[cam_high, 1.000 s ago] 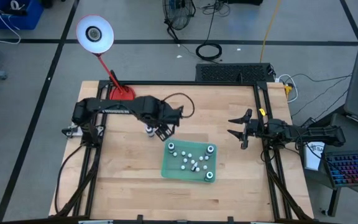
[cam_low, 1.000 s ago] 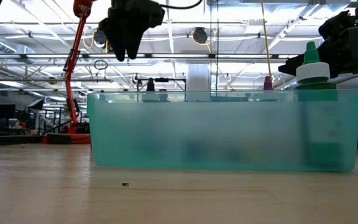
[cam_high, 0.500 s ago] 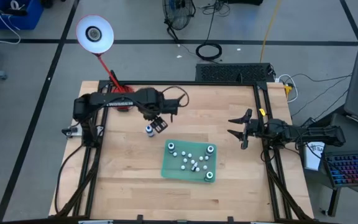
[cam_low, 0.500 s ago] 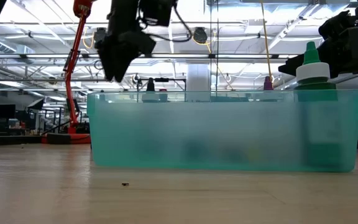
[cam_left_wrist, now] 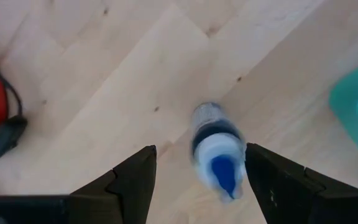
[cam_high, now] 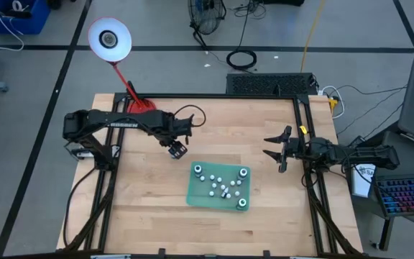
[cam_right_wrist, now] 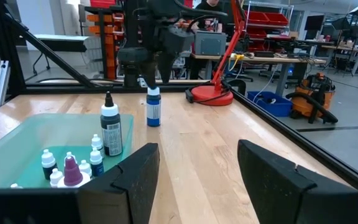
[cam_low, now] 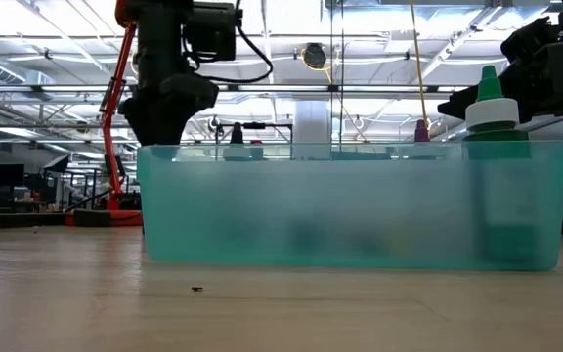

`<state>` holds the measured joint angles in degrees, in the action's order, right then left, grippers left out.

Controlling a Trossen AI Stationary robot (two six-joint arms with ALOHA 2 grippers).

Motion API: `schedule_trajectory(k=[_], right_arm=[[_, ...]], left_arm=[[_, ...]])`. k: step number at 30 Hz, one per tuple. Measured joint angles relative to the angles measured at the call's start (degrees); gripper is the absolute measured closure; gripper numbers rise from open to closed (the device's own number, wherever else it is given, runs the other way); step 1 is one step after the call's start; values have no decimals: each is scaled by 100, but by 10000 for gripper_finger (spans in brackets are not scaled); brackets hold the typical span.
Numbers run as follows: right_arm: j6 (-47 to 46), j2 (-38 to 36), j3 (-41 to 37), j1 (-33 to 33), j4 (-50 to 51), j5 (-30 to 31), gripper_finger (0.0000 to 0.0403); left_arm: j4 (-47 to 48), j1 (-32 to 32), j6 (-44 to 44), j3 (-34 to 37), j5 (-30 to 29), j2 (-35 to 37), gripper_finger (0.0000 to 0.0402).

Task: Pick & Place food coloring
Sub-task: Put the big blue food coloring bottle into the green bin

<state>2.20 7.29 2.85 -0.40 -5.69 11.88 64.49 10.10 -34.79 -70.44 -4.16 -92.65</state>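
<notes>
Green tray [cam_high: 218,185] sits near the middle of the wooden table [cam_high: 149,208], toward its right half, holding most of the food coloring [cam_high: 221,185], small white-capped bottles clustered inside, with taller ones at its corners. One blue-bodied bottle [cam_left_wrist: 217,151] stands alone on the bare wood just off the tray's far left corner, upright, seen in the right wrist view beside the tray's dark-capped bottle [cam_right_wrist: 110,130]. The left tool [cam_high: 176,149] hangs directly over that lone bottle, fingers spread to either side of it and not touching it. The right tool [cam_high: 273,150] waits near the table's right edge, fingers spread, gripping nothing. A red lamp base [cam_high: 141,106] rests at the table's far edge
</notes>
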Motion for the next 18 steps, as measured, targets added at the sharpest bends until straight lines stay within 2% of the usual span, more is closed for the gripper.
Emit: schedule_trajectory(k=[9,18], right_arm=[[0,1,1,0,-2,0,197],[2,2,0,0,-2,0,199]], left_arm=[[-340,-163,-42,391,161,-33,156],[-1316,-197,-142,1069,136,-23,161]])
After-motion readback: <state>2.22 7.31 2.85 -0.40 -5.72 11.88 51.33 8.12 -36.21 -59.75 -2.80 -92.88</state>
